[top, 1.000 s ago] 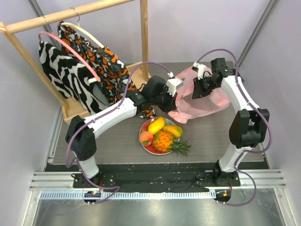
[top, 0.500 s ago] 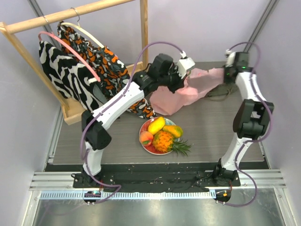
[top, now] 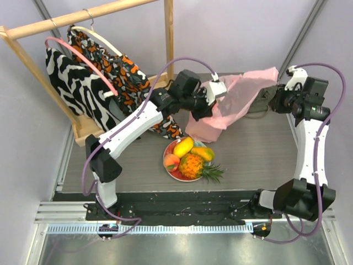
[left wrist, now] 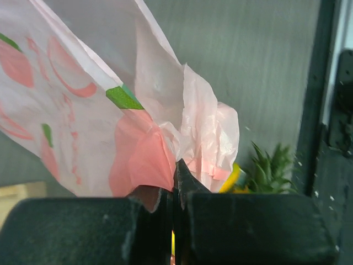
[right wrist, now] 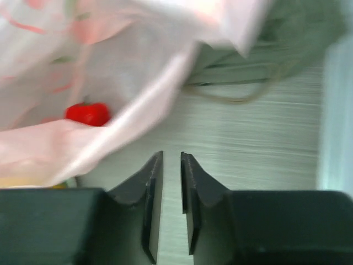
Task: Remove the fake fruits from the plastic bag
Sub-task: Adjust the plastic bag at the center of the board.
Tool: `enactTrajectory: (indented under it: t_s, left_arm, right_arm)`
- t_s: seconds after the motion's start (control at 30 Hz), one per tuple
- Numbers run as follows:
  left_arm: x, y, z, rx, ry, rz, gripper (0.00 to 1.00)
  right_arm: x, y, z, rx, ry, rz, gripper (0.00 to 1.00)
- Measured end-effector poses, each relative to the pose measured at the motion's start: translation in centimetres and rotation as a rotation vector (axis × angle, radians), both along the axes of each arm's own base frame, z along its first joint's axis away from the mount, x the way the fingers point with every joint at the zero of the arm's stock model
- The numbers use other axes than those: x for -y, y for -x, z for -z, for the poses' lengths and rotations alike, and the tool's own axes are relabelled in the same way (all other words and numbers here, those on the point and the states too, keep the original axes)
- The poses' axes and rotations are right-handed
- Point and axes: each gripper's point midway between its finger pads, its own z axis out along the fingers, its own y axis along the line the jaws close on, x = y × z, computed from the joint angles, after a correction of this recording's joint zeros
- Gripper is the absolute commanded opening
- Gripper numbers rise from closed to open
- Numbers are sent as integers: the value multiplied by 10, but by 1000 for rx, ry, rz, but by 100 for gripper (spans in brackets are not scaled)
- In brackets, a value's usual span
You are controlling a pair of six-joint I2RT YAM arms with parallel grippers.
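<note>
Your right gripper (right wrist: 171, 157) has let go and swung toward the tabletop's right edge, jaws slightly apart and empty. The left gripper (left wrist: 175, 165) pinches the plastic bag (top: 237, 96) aloft near the far edge. Fake fruits (top: 190, 157) sit by the near edge, but a red pepper (right wrist: 88, 113) seems still bagged, so tip it out next.

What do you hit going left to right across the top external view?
zebra-print garment → orange-patterned garment → plastic bag → olive-green cloth → right gripper
</note>
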Motion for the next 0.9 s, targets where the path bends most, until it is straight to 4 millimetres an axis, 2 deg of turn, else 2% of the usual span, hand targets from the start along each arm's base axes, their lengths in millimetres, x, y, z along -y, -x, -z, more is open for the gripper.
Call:
enactTrajectory:
  t_s: [0.1,0.23,0.37,0.43,0.53,0.6,0.63,0.7,0.9]
  left_arm:
    - [-10,22,28,-71,-57,28,0]
    - [-18,31,58,-150,-112,19,0]
    - [-18,32,62,-187,-110,-6,0]
    - [-19,31,61,-196,-105,-18,0]
    - [-20,29,62,-211,-100,-38,0]
    - [-22,29,66,-226,-102,-51,0]
    - [-25,30,70,-231,-109,-55,0]
    - [-31,30,76,-238,-126,-67,0]
    - [-41,24,81,-217,-153,-88,0]
  right_arm:
    - [-39,-1,13,-54,-132,-163,30]
    - [-89,-1,29,-132,-230,-348,34]
    - [-149,9,44,-208,-217,-559,32]
    - [-170,11,53,-244,-196,-625,29]
    - [-180,0,76,-295,-140,-628,26]
    - [-176,-14,98,-341,-99,-577,25]
    - [-173,-21,108,-362,-85,-547,32]
    - [-166,-36,132,-404,-67,-490,38]
    - [-157,-61,191,-513,-28,-427,35]
